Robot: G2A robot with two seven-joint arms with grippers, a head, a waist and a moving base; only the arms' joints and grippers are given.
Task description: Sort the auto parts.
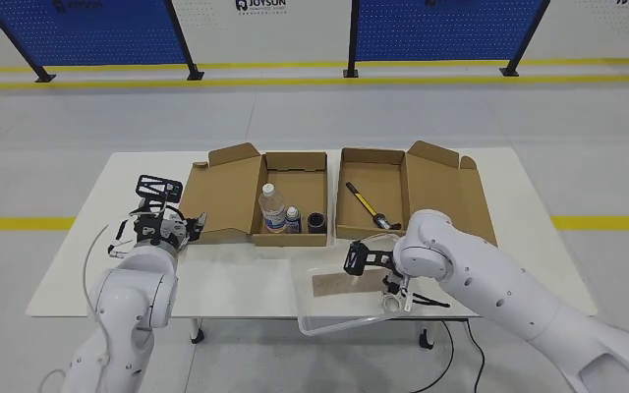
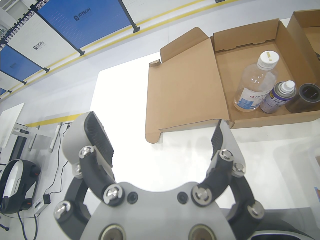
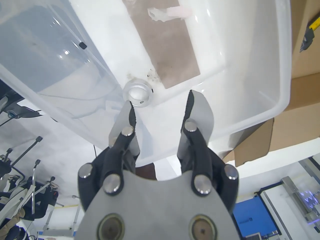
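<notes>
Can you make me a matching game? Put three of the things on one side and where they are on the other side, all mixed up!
Things:
1. clear bottle
2. yellow-handled tool
3. silver ring

Places:
A. in the clear plastic bin
B. in the left cardboard box
C. in the right cardboard box

Pairs: 1-B, 2-C, 3-A

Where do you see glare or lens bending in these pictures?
Right wrist view: glare washes the floor of the clear bin around the metal ring. Left wrist view: wide-angle bending curves the edges of the cardboard box, and the white table glares beyond the left pincer. Top view: even light, floor lines straight.
</notes>
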